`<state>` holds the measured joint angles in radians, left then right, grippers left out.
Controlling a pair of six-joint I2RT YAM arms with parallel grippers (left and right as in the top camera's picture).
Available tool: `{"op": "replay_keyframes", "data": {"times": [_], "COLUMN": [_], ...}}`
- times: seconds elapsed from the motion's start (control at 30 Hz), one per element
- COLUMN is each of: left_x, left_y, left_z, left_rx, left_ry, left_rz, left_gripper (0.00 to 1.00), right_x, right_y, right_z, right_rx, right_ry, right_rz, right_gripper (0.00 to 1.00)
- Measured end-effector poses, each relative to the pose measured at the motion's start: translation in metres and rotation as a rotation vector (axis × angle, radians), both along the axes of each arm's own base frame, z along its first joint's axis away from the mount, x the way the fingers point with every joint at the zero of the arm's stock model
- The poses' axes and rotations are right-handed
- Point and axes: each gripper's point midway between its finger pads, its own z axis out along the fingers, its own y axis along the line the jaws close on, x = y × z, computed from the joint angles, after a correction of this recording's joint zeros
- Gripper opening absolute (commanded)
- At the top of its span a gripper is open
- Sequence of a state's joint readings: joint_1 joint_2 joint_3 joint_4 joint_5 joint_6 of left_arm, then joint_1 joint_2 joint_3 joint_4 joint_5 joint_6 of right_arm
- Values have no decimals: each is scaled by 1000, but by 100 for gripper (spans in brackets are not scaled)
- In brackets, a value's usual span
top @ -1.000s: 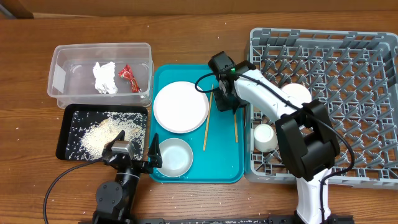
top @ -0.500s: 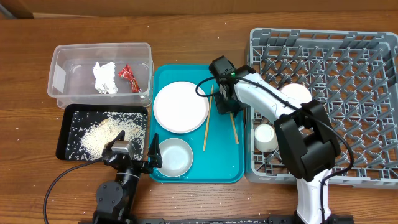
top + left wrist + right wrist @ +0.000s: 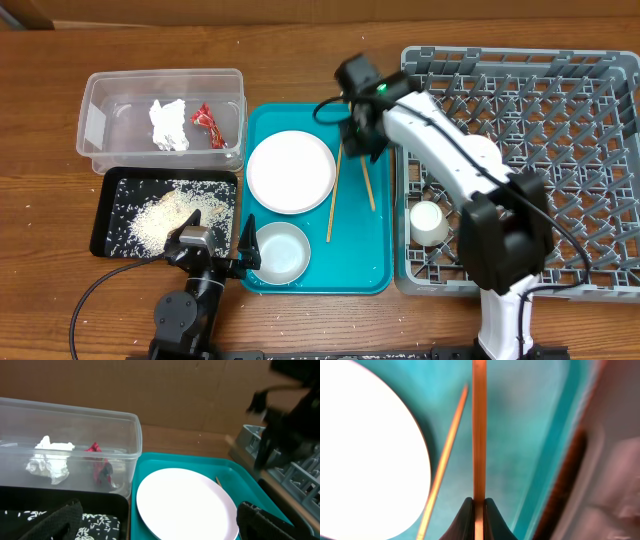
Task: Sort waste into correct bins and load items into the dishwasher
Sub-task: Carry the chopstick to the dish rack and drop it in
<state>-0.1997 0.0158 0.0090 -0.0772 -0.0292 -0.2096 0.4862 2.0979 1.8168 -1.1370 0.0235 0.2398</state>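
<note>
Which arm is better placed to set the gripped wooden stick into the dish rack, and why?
Right. The right gripper is shut on the stick, beside the grey dish rack. The left gripper is open, across the teal tray from the rack.

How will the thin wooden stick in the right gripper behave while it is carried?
The stick looks straight and rigid, so it probably will not flop. It is very thin, so likely light. The right gripper pinches it near the middle, but it may still swing or slip.
</note>
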Motion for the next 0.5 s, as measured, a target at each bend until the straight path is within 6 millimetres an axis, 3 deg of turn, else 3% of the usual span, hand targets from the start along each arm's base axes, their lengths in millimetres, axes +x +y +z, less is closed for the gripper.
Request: {"op": "replay_keyframes", "data": {"times": [0.1, 0.2, 0.33, 0.43, 0.5], "left_x": [0, 0, 0, 0, 0], "left_y": [0, 0, 0, 0, 0], "left_z": [0, 0, 0, 0, 0], "left_rx": [0, 0, 0, 0, 0], "left_ry": [0, 0, 0, 0, 0], "left_rz": [0, 0, 0, 0, 0], "left_gripper": [100, 100, 100, 100, 100], "right_x": [22, 36, 47, 49, 48], "right_y": [-24, -59, -99, -110, -109], "right_z": [38, 60, 63, 59, 55], "right_rx": [0, -28, -63, -60, -59], "right_ry": [-108, -169, -177, -164, -150], "right_rz": [-58, -109, -149, -146, -134], "right_gripper": [4, 4, 4, 5, 24]}}
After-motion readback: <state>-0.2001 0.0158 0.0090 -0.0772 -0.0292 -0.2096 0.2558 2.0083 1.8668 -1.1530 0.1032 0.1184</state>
